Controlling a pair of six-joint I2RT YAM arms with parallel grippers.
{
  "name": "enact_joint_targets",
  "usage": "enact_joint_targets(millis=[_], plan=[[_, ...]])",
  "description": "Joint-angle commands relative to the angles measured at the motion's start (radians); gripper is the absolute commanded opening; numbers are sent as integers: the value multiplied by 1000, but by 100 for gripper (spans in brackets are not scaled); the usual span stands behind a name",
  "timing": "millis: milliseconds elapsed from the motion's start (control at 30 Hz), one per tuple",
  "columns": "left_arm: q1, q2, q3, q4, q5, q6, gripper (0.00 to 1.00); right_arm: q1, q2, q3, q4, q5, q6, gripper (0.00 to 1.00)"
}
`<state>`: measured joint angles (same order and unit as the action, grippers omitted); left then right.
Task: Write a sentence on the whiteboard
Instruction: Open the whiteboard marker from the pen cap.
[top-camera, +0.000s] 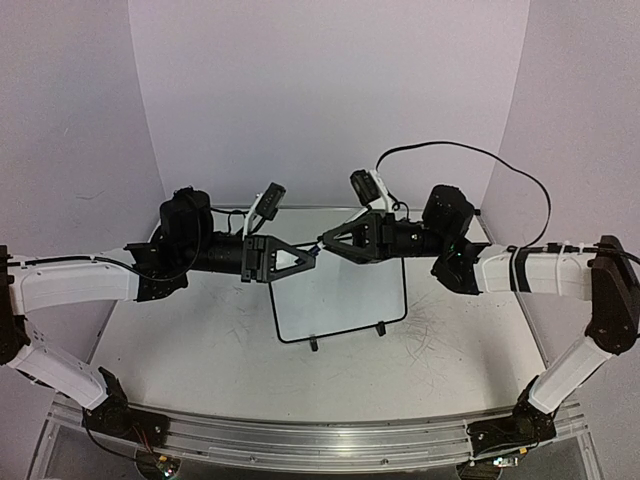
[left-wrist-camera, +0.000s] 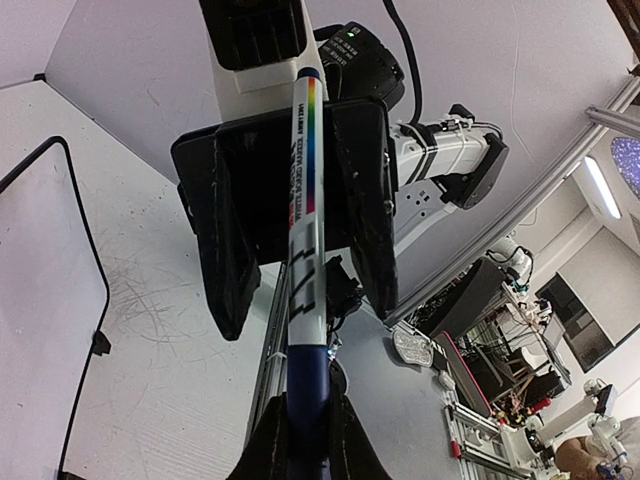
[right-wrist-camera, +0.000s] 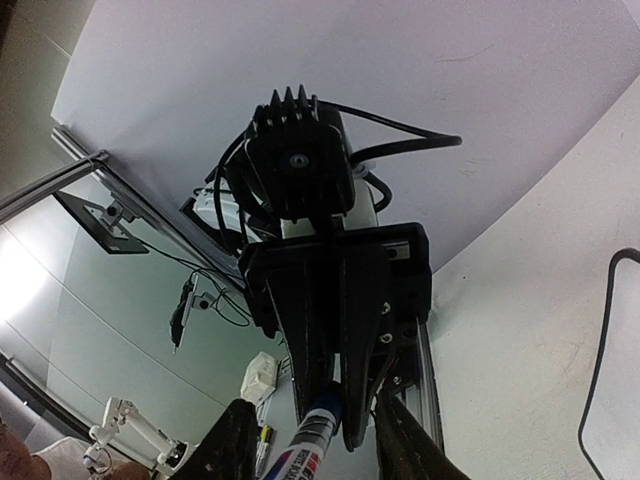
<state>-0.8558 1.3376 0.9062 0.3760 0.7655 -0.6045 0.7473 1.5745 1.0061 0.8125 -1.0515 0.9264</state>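
The left arm (top-camera: 75, 280) comes in from the left edge of the top view, its base cut off at the corner. It crosses above a broad, scuffed stretch of worktop (top-camera: 180, 340) that lies open between the side wall and the board. The left fingers (left-wrist-camera: 268, 445) are clamped tight on the dark blue end of a marker (left-wrist-camera: 305, 200). Only their tips show at the bottom of the left wrist view, and the marker's end beyond them is out of frame. Its white barrel with a rainbow stripe runs on between the right fingers (right-wrist-camera: 232, 448), which stand parted, a gap showing on both sides in the right wrist view, gripping nothing. From above, the marker is almost lost where the two arms meet nose to nose. The whiteboard (top-camera: 345, 300) lies flat mid-worktop, two small black clips on its near edge, below that meeting point in the top view. Its top edge is covered by the fingers, and the face that shows looks plain white. The right arm (top-camera: 540, 270) leaves by the right edge over open worktop, and a metal rail (top-camera: 320, 442) runs along the near edge.
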Motion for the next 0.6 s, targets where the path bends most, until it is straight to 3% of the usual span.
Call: enact_joint_targets(millis=[0,167,367,567], plan=[[-2,-24,-5,35,16,-3,0,-24,-17,26,51,-22,-13,48],[-2,-10,-10,35,49,-15,0,-58,-13,40,-8,-119,-72,53],[-2,-1,-34,35,74,-42,0,-59,-18,171,-559,-155,-495,54],[-2,21,-47,34,85,-63,0,-61,-8,178,-601,-187,-536,54]])
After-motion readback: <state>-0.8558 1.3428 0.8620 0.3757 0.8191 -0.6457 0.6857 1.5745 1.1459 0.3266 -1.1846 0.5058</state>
